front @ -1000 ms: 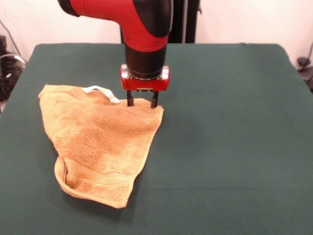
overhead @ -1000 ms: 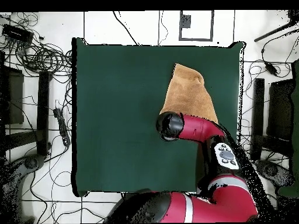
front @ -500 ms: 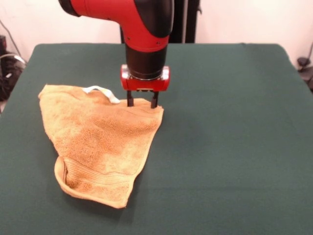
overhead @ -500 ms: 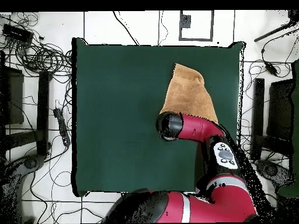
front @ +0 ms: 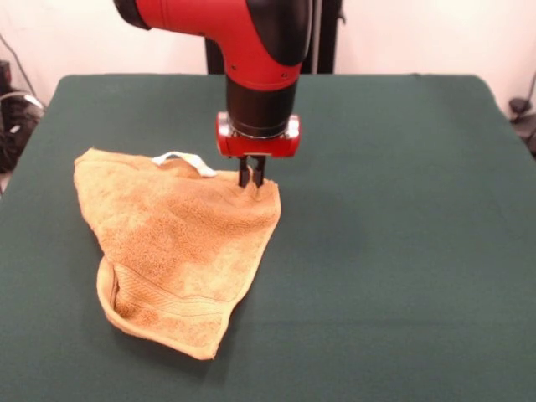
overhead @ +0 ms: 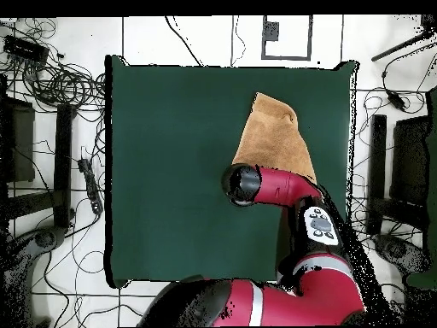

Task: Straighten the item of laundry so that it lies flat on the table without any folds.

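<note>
The item of laundry [front: 176,251], a golden-orange terry towel, lies crumpled on the left half of the table [front: 402,209], with its near end folded over in a narrow point. A white tag loop [front: 186,158] sticks out of its far edge. My gripper [front: 252,177] points straight down at the towel's far right corner, its two fingers pinched together on the cloth there. In the overhead view the towel [overhead: 271,137] lies near the table's [overhead: 171,154] upper right corner, and the arm's wrist [overhead: 243,184] hides the gripper.
The green cloth reaches the table's far edge [front: 268,77] behind the arm. On the floor around the table lie cables [overhead: 60,81] and dark stands [overhead: 401,171].
The fingers have closed from apart to pinched on the towel's corner. The gripper shifted slightly right in the front view, and the towel's far edge moved with it.
</note>
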Controlling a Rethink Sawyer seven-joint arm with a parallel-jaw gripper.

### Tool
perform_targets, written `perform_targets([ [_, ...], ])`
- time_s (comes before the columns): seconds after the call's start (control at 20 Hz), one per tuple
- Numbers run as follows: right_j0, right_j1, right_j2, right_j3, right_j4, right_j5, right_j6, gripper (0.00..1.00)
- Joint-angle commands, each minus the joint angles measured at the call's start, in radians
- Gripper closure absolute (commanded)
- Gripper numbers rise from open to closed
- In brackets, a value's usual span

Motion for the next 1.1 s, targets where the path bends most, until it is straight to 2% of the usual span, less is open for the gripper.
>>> perform_targets([
  [0.05, 0.029, 0.2, 0.075, -0.014, 0.005, -0.155, 0.174, 1.0],
  [1.1, 0.022, 0.211, 0.144, 0.031, 0.076, -0.178, 0.215, 1.0],
])
